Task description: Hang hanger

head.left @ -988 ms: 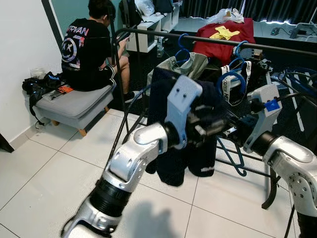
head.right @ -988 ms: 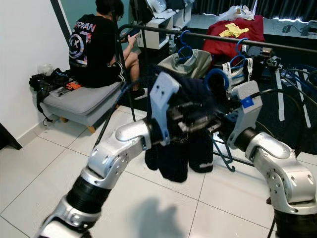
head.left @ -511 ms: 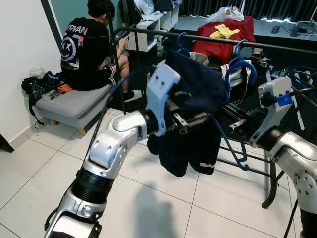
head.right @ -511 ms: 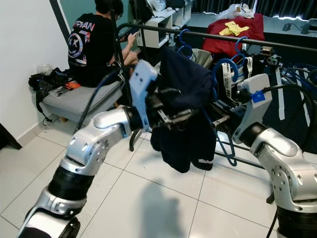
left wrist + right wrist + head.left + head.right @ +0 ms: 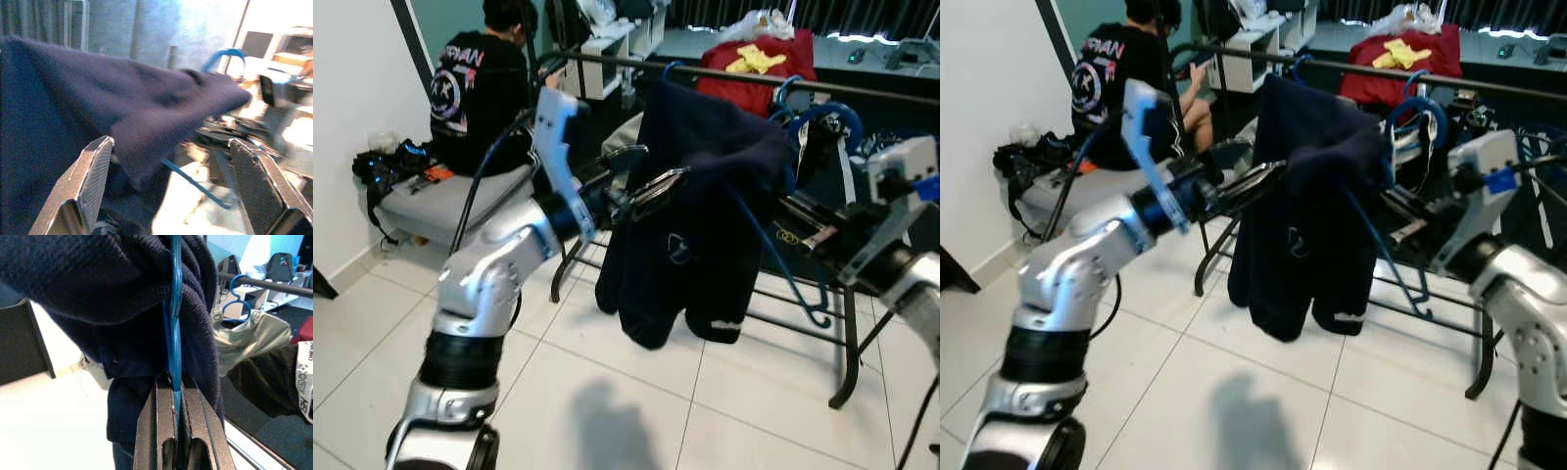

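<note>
R gripper (image 5: 178, 431) clamped on blue hanger (image 5: 175, 323), just below the hook. L gripper (image 5: 171, 191) spread wide, fingers under navy garment (image 5: 690, 215). Since 1 s ago I've lifted garment + hanger up level w/ rack rail (image 5: 862, 90) — not yet ready to hook. Hanger long axis slopes down toward R arm; hook (image 5: 822, 110) up, near rail, not on yet I think.

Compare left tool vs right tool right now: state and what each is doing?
Left tool: fingers spread open, reaching at the navy garment but clamping nothing. Right tool: shut on the blue hanger that carries that garment. Shared: both are raised at the garment, in front of the clothes rail.
</note>
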Available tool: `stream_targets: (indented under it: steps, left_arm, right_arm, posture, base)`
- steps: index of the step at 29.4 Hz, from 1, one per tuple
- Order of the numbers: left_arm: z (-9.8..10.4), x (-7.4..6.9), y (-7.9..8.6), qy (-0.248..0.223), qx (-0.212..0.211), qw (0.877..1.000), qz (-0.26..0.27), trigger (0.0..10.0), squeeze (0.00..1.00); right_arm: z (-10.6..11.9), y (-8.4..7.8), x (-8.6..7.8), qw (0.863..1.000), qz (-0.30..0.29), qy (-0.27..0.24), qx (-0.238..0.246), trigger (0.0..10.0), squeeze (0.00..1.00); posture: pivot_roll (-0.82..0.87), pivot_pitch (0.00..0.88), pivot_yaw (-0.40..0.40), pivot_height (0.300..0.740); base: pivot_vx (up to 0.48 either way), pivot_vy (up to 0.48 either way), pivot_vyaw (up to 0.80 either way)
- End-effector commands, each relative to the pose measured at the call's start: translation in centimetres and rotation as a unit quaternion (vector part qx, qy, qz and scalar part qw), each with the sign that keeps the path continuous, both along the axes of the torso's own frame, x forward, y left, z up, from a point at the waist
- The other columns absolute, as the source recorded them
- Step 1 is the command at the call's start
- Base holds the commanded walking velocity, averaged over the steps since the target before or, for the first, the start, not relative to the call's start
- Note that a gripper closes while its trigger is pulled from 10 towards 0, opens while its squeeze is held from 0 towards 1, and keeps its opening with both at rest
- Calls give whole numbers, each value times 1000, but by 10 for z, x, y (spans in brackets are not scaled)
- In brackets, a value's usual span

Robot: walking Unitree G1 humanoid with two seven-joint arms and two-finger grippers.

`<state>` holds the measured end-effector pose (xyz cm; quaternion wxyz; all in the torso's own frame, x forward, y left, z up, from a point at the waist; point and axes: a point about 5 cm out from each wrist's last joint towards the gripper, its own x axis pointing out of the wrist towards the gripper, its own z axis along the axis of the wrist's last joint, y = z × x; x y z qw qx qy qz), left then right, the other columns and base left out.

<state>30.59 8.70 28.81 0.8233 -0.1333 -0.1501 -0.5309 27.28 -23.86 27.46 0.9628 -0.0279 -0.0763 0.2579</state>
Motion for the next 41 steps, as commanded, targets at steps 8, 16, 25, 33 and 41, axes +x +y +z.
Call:
stream_targets:
  steps: [8, 16, 25, 33, 41]
  left_arm:
    - [-42, 22, 20, 33, 85, 989, 121, 10000, 0]
    - [-52, 33, 23, 1, 125, 960, 249, 10000, 0]
    - [-40, 33, 32, -24, 107, 947, 302, 2000, 0]
    - [-35, 21, 19, -44, 86, 970, 224, 0, 0]
    - [-38, 19, 23, -52, 94, 968, 227, 0, 0]
  right_arm:
    - [30, -8, -34, 988, 135, -61, 39, 10000, 0]
    - [35, -5, -56, 970, 226, -65, 55, 10000, 0]
    - [34, -4, -57, 970, 230, -62, 48, 10000, 0]
    - [42, -14, -41, 983, 155, -82, 54, 10000, 0]
    - [48, -23, -34, 986, 116, -91, 82, 10000, 0]
  posture:
    - [-86, 62, 10, 740]
    - [-88, 63, 13, 740]
    - [-87, 63, 14, 740]
    - [-85, 62, 10, 740]
    - [-79, 62, 7, 740]
  base:
    - [0, 0, 0]
    - [0, 0, 0]
    - [0, 0, 0]
    - [0, 0, 0]
    - [0, 0, 0]
